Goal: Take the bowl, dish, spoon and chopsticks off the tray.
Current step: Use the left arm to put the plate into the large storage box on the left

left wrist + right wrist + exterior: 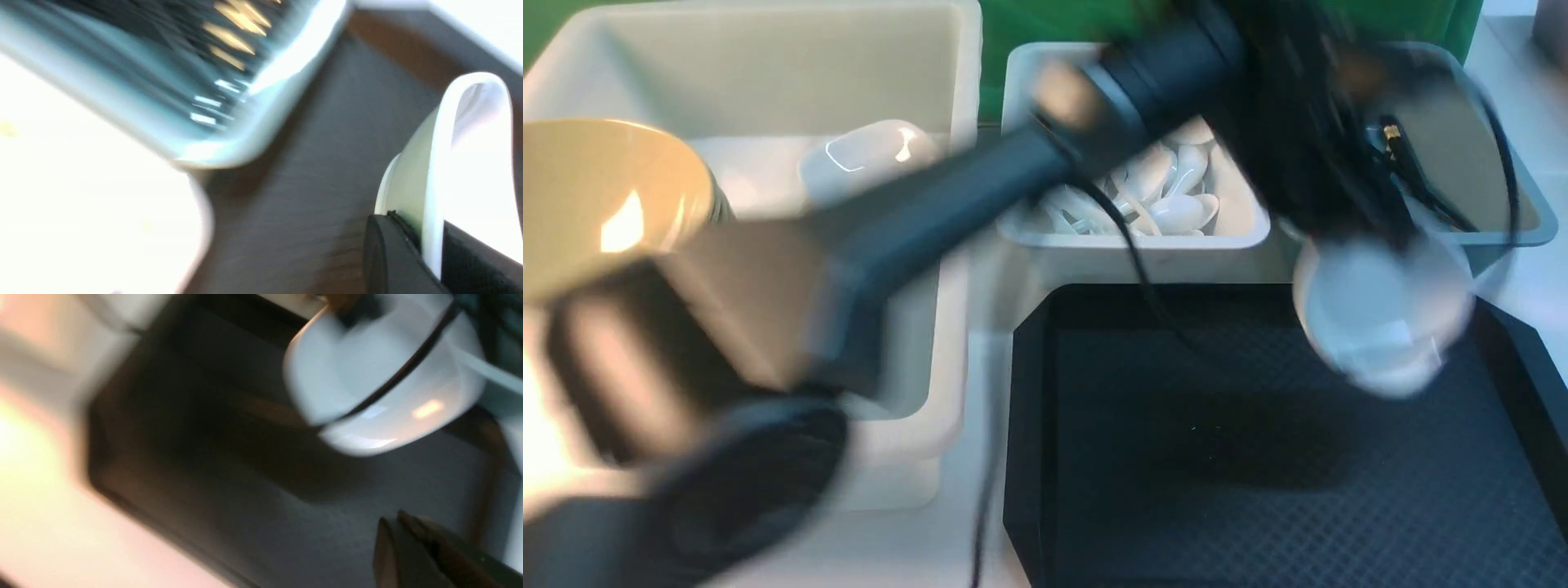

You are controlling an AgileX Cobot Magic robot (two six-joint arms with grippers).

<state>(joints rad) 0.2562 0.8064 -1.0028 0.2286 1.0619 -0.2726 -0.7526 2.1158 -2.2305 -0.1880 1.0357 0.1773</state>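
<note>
**A:** While the left hand (429,249) grips the dish (1380,322) by its rim, which step would you call this?

**B:** Taking the dish off the tray (1176,457), I'd judge. The hand pinches the thin white rim between its two dark pads (388,261). The dish hangs tilted over the tray's far right corner. It looks clear of the surface, though blur keeps me from being sure.

**A:** And the other arm?

**B:** The right hand (394,522) is pressed together on nothing, above the tray and apart from the dish.

**A:** What does the next move call for?

**B:** Probably a swing across to the white tub (768,73) on the left, where a second dish (870,155) lies. The glaze is slick and the grip is on an edge only. It wants a firm pinch and a low, gentle release.

**A:** The rest of the things?

**B:** The bowl (600,196) shows at the tub's left side, off the tray; whether it's inside the tub I can't tell. The chopsticks (229,38), black with gold bands, lie in the grey-blue bin (1527,229). White spoons (1176,208) are heaped in the small bin (1135,241) between. Which one came from the tray I can't tell.

**A:** Surfaces?

**B:** The tray is matte black plastic, diamond-textured, with a raised rim and cut corners. The dish is glossy, shallow and rounded-square. The bowl is wide, glossy and pale yellow.
</note>
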